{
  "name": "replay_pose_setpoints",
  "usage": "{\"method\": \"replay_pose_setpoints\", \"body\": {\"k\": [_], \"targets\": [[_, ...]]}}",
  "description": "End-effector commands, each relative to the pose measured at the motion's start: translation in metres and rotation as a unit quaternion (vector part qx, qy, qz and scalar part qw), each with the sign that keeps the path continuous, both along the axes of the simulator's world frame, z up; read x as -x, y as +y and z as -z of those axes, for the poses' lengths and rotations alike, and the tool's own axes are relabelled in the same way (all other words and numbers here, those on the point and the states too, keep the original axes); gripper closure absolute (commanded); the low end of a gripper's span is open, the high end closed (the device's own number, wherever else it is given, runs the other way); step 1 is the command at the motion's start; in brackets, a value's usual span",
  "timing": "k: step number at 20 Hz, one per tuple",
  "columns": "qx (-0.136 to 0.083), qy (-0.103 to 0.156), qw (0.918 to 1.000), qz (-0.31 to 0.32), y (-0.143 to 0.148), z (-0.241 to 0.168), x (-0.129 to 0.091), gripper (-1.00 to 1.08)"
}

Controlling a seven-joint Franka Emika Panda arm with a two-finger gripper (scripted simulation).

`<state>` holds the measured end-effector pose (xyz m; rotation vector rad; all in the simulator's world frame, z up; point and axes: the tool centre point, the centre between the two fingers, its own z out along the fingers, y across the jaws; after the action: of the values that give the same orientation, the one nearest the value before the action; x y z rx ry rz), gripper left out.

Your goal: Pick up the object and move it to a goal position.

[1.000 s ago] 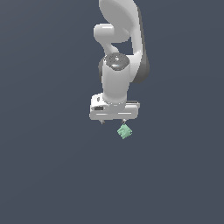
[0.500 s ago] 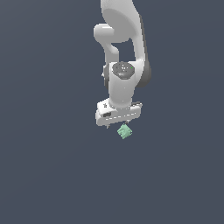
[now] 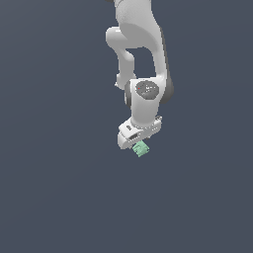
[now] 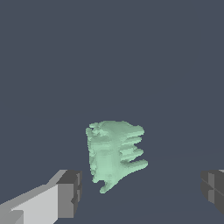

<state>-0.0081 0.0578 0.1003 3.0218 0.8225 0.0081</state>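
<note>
The object (image 3: 142, 149) is a small mint-green block with ridged, uneven faces, lying on the dark grey floor. In the exterior view my white gripper (image 3: 138, 144) hangs directly over it, and the hand hides part of the block. In the wrist view the object (image 4: 114, 152) lies between my two fingers and touches neither. One grey fingertip (image 4: 70, 193) is close beside it and the other fingertip (image 4: 213, 189) is farther off. The gripper (image 4: 141, 190) is open and holds nothing.
The white arm (image 3: 144, 59) rises from the gripper toward the top of the exterior view. The dark grey floor (image 3: 59, 188) spreads around the block, with no other object in view.
The gripper has come down and turned over the object, from a gap above it to right on top of it. The object has not moved.
</note>
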Motion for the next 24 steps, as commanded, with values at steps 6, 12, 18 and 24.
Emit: {"method": "replay_pose_setpoints", "body": {"k": [6,12,18,24], "targets": [[-0.003,0.004,0.9986,-0.052,0.012,0.014,0.005,-0.92],[-0.004,0.004,0.9984,-0.056,0.013,0.015,0.006,-0.92],[-0.004,0.004,0.9983,-0.057,0.013,0.033,0.007,-0.92],[-0.004,0.004,0.9983,-0.059,0.013,0.061,0.007,-0.92]]}}
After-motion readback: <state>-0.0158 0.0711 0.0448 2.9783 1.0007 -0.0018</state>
